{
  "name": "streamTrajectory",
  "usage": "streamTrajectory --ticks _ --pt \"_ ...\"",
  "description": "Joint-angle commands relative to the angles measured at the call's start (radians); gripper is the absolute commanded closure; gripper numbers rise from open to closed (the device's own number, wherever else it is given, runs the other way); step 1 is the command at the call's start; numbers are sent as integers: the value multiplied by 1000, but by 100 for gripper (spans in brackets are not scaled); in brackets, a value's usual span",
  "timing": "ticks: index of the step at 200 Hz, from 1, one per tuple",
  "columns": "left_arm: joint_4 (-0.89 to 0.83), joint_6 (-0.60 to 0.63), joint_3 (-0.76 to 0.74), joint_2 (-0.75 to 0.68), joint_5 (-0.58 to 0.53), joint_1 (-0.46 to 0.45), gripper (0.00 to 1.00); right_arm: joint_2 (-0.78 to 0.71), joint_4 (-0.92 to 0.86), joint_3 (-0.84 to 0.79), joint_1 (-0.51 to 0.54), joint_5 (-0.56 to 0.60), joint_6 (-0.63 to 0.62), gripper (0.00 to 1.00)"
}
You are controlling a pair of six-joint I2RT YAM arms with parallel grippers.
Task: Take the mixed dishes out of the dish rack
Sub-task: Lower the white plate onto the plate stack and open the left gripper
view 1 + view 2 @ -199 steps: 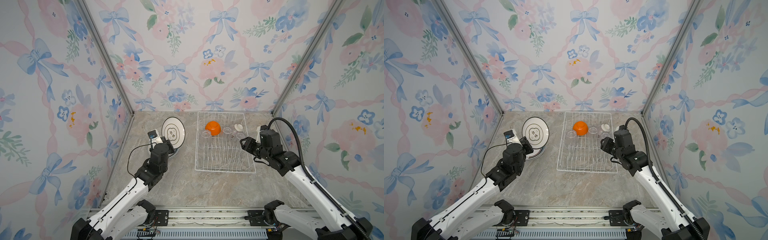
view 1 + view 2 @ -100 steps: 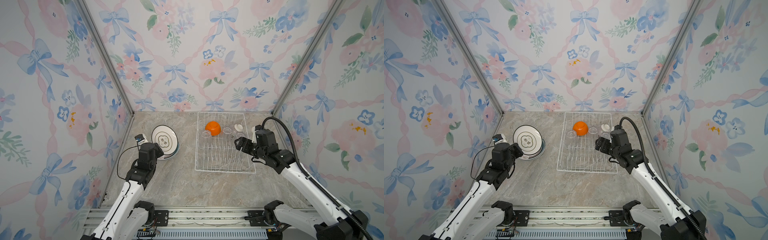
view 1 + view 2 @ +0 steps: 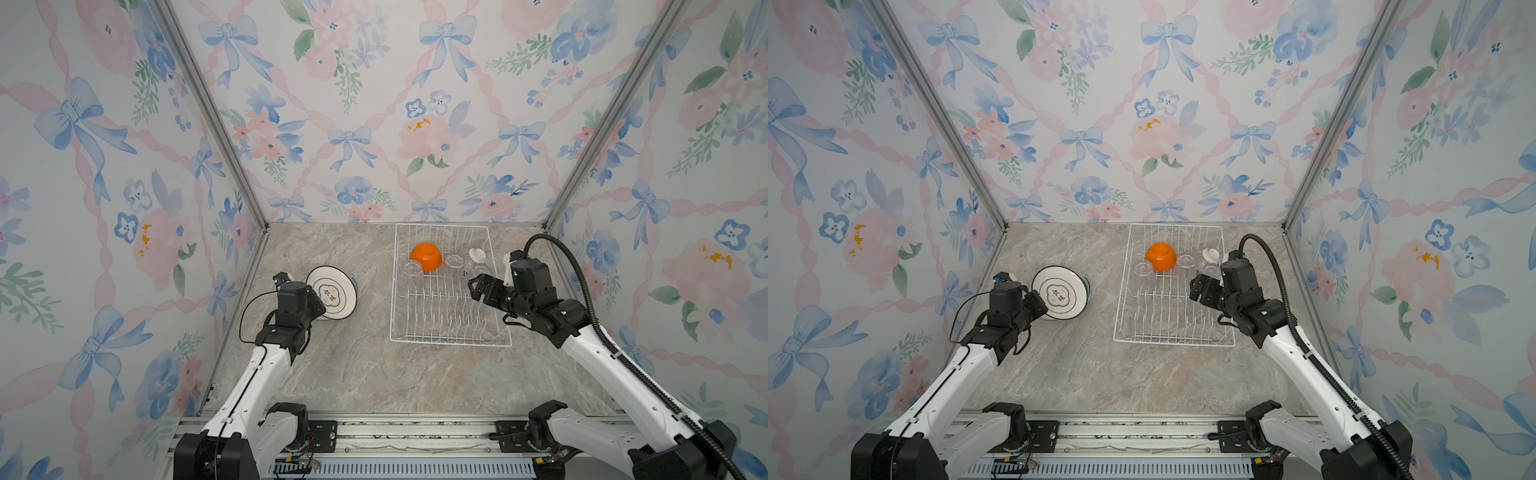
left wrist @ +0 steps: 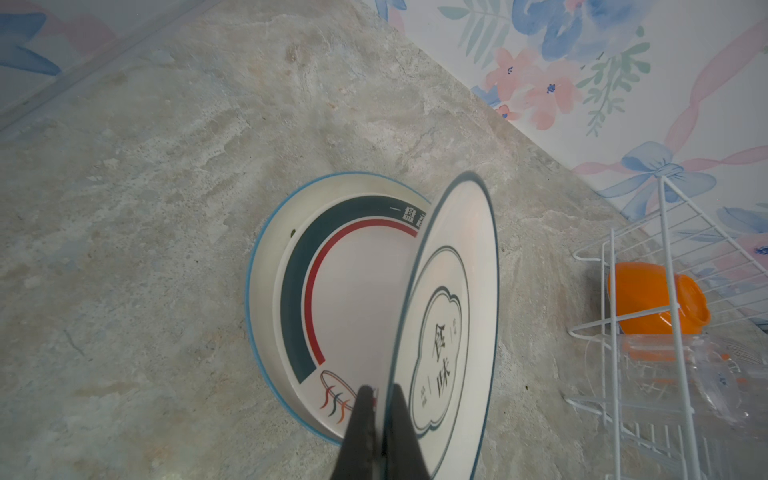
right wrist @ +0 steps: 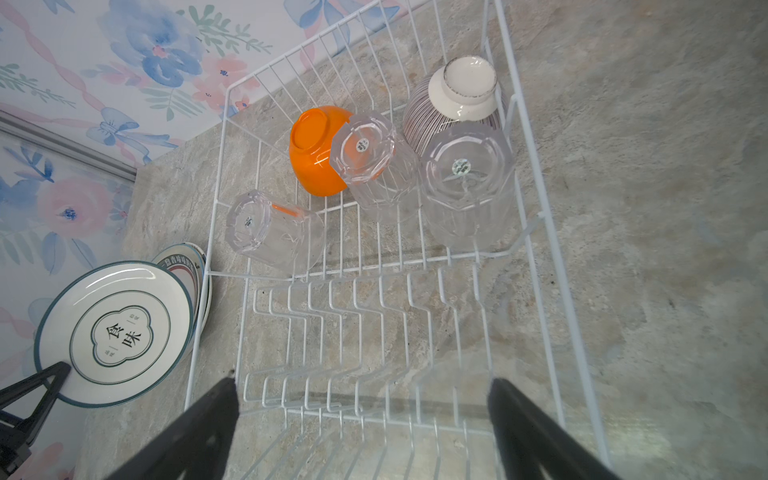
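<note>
Dish rack at 1 o'clock on counter, prong rows bare. Plates out: flat plate at rack's 9 o'clock; tilted plate over it, rim pinched by left end effector. Remaining at rack's 12 o'clock end: orange bowl, three tumblers, striped bowl. Right end effector spread wide, empty, over prongs. Judged about one-third done.

Left gripper pinches the rim of a round white plate with a dark-ringed painted face, tilted above the grey marble-look tabletop. Right gripper hovers, jaws spread, over the white wire dish rack. An upturned orange bowl and clear tumblers sit at the rack's far end.
</note>
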Motion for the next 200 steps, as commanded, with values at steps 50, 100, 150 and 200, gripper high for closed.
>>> streamTrajectory --ticks 50,100,150,200 --pt "83 -25 37 81 127 79 100 -6 -21 -15 -1 -11 -48 5" --pt "108 -27 52 168 200 143 100 -8 -26 -17 -2 -16 -50 5" --pt "137 -34 47 217 250 184 100 -15 -36 -12 -1 -16 -56 5" --pt "130 -25 53 232 261 187 45 -14 -40 -9 -1 -16 -54 4"
